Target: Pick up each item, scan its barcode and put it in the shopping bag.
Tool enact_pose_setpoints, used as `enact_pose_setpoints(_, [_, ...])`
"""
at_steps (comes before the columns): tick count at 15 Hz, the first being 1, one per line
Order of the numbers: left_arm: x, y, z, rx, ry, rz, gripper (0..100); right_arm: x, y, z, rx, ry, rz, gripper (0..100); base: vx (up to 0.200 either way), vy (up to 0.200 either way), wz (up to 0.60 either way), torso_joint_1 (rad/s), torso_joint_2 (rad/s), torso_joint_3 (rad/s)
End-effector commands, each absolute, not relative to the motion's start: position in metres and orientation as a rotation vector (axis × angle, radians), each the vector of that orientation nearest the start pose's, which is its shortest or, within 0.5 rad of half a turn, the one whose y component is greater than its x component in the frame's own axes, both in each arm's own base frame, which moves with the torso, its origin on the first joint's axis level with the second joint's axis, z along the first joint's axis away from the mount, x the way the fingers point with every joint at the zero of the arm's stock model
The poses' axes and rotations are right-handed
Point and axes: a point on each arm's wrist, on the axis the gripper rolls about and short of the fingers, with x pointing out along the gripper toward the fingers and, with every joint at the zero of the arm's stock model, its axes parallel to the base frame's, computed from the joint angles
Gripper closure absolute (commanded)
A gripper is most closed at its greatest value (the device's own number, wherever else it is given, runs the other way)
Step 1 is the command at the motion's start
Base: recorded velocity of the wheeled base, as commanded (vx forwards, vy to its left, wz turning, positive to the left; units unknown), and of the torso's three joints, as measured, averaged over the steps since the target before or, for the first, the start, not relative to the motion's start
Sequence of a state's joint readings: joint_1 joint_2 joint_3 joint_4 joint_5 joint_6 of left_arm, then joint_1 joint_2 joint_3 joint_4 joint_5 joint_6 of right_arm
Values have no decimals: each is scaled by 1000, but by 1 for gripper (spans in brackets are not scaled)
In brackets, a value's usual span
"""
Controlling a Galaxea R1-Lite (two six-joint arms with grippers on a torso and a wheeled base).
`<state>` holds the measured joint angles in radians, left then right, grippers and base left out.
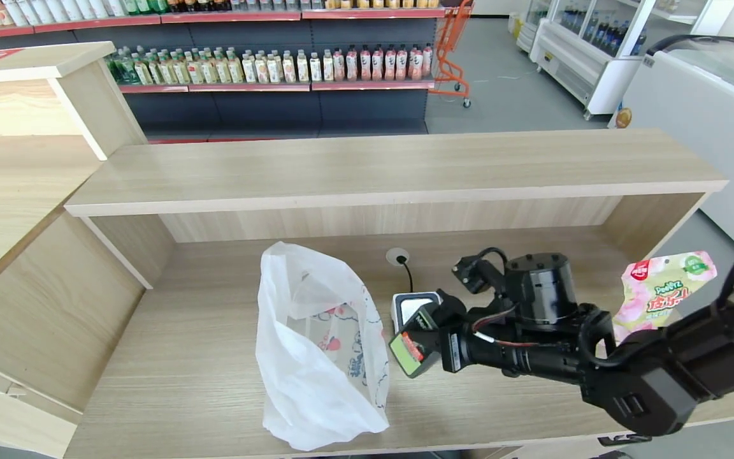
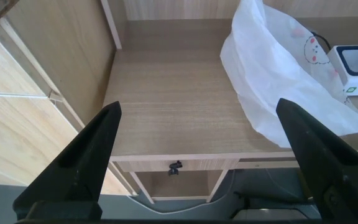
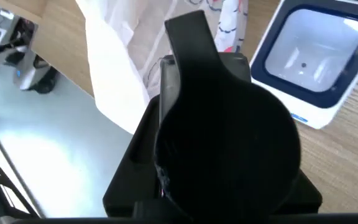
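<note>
A white plastic shopping bag stands open in the middle of the counter. Just right of it sits a small white scanner with a dark window. My right gripper is shut on a small green packet with a red label, held low between bag and scanner, in front of the scanner. In the right wrist view the scanner and the bag lie close beyond the dark fingers. My left gripper hangs open above the counter's front left edge, apart from the bag.
A pink and green pouch stands at the counter's right end behind my right arm. A raised wooden ledge runs along the back and a side wall closes the left. A cable port sits behind the scanner.
</note>
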<state>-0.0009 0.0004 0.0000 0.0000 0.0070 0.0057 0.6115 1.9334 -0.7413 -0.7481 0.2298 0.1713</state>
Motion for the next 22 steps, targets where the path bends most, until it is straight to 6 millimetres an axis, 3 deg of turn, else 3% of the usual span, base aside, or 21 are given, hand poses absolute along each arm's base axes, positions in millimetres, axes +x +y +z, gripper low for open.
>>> enact_pose_setpoints(1, [-23, 0, 75, 6, 0, 6, 0, 283, 210, 70, 2, 566, 815, 100, 0, 0, 0, 0, 0, 0])
enact_pose_setpoints(4, [-23, 0, 75, 6, 0, 6, 0, 301, 231, 47, -185, 487, 886, 100, 0, 0, 0, 0, 0, 0])
enact_pose_setpoints(5, [-23, 0, 75, 6, 0, 6, 0, 302, 232, 47, -189, 480, 889, 100, 0, 0, 0, 0, 0, 0])
enact_pose_setpoints(11, [-23, 0, 75, 6, 0, 6, 0, 322, 287, 36, -241, 354, 977, 100, 0, 0, 0, 0, 0, 0])
enact_pose_setpoints(15, [-23, 0, 75, 6, 0, 6, 0, 326, 290, 14, -368, 332, 997, 100, 0, 0, 0, 0, 0, 0])
enact_pose_setpoints(17, [-23, 0, 75, 6, 0, 8, 0, 328, 291, 14, -380, 319, 999, 100, 0, 0, 0, 0, 0, 0])
enact_pose_setpoints(18, [-23, 0, 75, 6, 0, 6, 0, 331, 293, 16, -369, 308, 998, 0, 0, 0, 0, 0, 0, 0])
enact_pose_setpoints(20, [-23, 0, 75, 6, 0, 6, 0, 332, 294, 19, -334, 316, 991, 0, 0, 0, 0, 0, 0, 0])
enact_pose_setpoints(22, [-23, 0, 75, 6, 0, 8, 0, 334, 296, 30, -192, 348, 964, 0, 0, 0, 0, 0, 0, 0])
